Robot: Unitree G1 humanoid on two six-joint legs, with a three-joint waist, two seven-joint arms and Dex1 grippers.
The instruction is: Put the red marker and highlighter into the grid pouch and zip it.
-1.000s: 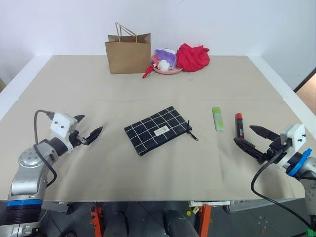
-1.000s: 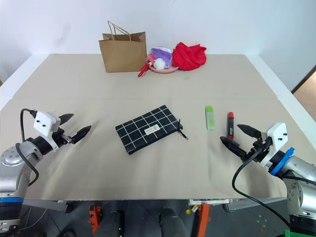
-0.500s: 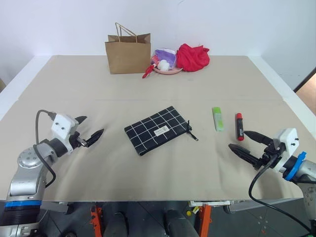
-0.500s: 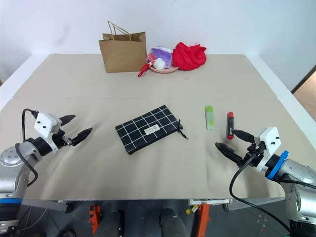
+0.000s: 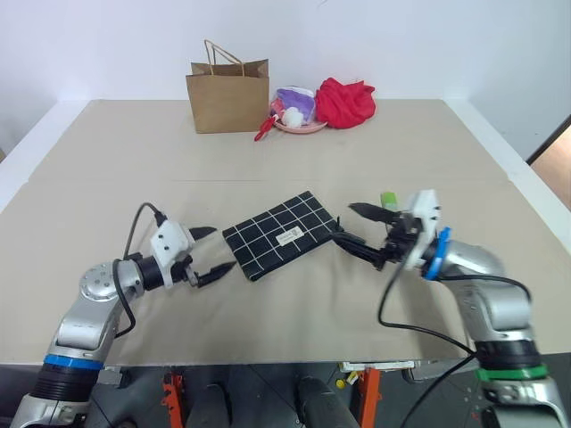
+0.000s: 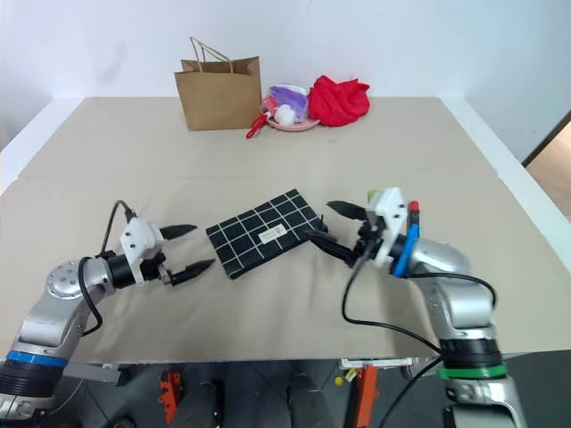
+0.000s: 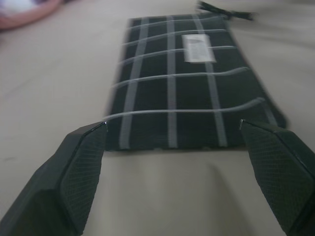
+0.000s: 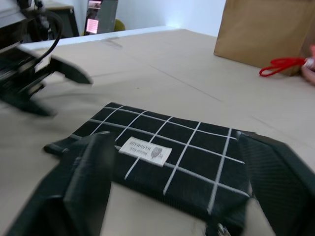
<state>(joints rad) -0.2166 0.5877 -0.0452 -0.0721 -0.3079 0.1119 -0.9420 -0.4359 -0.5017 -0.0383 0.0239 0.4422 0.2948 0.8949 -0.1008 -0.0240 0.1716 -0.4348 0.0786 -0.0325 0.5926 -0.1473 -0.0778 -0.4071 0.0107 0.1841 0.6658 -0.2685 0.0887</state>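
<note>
Grid pouch lies flat on the table, diagonal, zipper pull toward the robot's right. Left gripper sits just beside its left end, jaws wide, holding nothing. Right gripper is at the pouch's zipper end, fingers apart, empty. Highlighter and red marker lie behind the right wrist, mostly hidden. Brown paper bag stands at the far edge.

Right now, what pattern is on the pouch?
A white grid on black; the pouch shows best in the left wrist view.

Left hand spread wide before grid pouch.
</note>
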